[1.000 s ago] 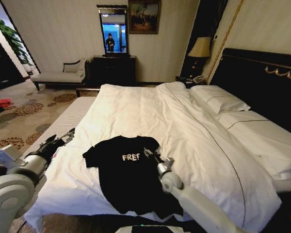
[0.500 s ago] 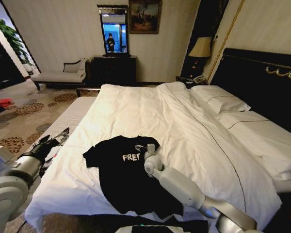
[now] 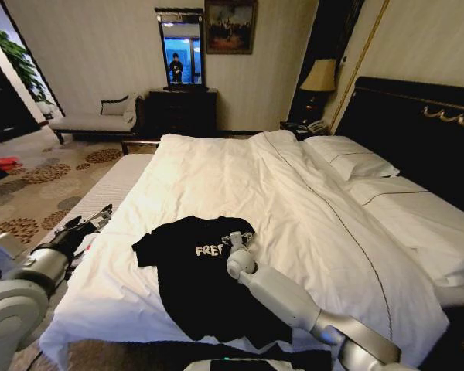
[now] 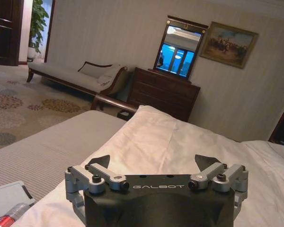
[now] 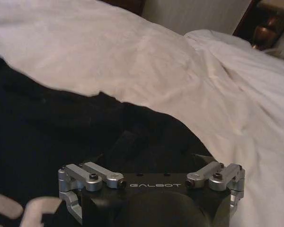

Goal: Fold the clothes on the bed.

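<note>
The clothes are one black T-shirt (image 3: pixel 193 286) with white lettering, lying flat near the foot of the bed (image 3: pixel 294 201) on its white duvet. My right gripper (image 3: pixel 236 238) hovers low over the shirt's chest and collar area, just right of the lettering. In the right wrist view the gripper (image 5: pixel 151 156) is open over the black fabric (image 5: pixel 47 123), with nothing between its fingers. My left gripper (image 3: pixel 100 215) is at the bed's left edge, apart from the shirt. In the left wrist view it (image 4: pixel 154 163) is open wide and points along the duvet (image 4: pixel 170 146).
Pillows (image 3: pixel 352 162) and a dark headboard (image 3: pixel 417 131) bound the bed on the right. A grey striped surface (image 3: pixel 108 189) runs along the bed's left side, with patterned carpet (image 3: pixel 31 185) beyond. A chaise (image 3: pixel 97 120), dresser (image 3: pixel 182 108) and lamp (image 3: pixel 319 76) stand by the far wall.
My right arm has swung lower and leftward, bringing its gripper a little farther up the shirt towards the collar. The left gripper has stayed almost still at the bed's edge.
</note>
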### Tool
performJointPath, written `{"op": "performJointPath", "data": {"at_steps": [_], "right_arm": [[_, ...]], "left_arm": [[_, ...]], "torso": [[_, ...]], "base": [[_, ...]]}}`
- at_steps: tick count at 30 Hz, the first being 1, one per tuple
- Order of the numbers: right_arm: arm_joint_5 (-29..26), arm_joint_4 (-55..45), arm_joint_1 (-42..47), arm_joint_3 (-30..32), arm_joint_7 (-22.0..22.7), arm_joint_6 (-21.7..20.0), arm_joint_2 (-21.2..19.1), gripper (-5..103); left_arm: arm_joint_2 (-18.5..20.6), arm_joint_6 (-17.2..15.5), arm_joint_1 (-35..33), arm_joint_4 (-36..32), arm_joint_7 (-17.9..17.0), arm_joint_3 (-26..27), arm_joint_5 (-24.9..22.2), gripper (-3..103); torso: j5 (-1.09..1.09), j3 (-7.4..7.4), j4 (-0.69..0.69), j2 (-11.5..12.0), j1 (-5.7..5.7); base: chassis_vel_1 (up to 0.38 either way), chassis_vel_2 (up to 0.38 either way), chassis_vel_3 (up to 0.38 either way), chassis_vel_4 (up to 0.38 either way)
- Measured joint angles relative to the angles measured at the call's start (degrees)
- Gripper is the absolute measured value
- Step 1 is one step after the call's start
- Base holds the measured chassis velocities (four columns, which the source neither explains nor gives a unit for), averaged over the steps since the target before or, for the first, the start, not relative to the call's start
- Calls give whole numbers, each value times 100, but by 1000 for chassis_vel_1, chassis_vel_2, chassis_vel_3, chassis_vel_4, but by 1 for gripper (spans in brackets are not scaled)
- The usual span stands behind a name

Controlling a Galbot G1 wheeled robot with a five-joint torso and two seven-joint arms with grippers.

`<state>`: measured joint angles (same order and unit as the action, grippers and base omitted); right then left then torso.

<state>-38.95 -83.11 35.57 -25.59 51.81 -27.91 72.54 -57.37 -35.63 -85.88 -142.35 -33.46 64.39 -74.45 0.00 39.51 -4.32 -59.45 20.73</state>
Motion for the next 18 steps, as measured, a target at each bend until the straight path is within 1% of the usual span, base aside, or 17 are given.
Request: {"op": "performJointPath", "data": {"at_steps": [2, 6, 7, 9, 10, 12, 13, 15, 18], "right_arm": [[126, 78, -24, -95, 139, -219, 44, 100], [204, 159, -50, -166, 234, -351, 75, 100], [195, 169, -59, -177, 248, -367, 78, 102], [119, 170, -72, -180, 250, -351, 78, 98], [64, 168, -79, -179, 240, -302, 73, 93], [23, 159, -87, -177, 231, -265, 67, 93], [-18, 141, -98, -172, 222, -218, 59, 83], [-30, 134, -105, -171, 206, -170, 56, 83], [-31, 125, -121, -168, 110, 8, 54, 66]], "left_arm": [[-15, -3, -7, -7, -4, 0, 4, 100], [-29, -5, -20, -16, -9, -5, 12, 100], [-31, -6, -26, -17, -11, -6, 24, 100], [-33, -7, -38, -17, -13, -6, 47, 100], [-34, -7, -41, -17, -14, -6, 53, 100], [-35, -7, -41, -16, -14, -7, 60, 100], [-38, -7, -41, -15, -14, -22, 72, 100], [-42, -7, -40, -13, -14, -41, 90, 100], [-55, -7, -39, 1, -14, -101, 165, 100]], "torso": [[0, 0, 0, 0, 0], [0, 0, 0, 0, 0], [0, 0, 0, 0, 0], [0, 0, 0, 0, 0], [0, 0, 0, 0, 0], [1, 0, 0, 0, 0], [0, 0, 0, 0, 0], [0, 0, 0, 0, 0], [0, 0, 0, 0, 0]], "base": [[0, 0, 0, 0], [0, 0, 0, 0], [0, 0, 0, 0], [0, 0, 0, 0], [0, 0, 0, 0], [0, 0, 0, 0], [0, 0, 0, 0], [0, 0, 0, 0], [0, 0, 0, 0]]}}
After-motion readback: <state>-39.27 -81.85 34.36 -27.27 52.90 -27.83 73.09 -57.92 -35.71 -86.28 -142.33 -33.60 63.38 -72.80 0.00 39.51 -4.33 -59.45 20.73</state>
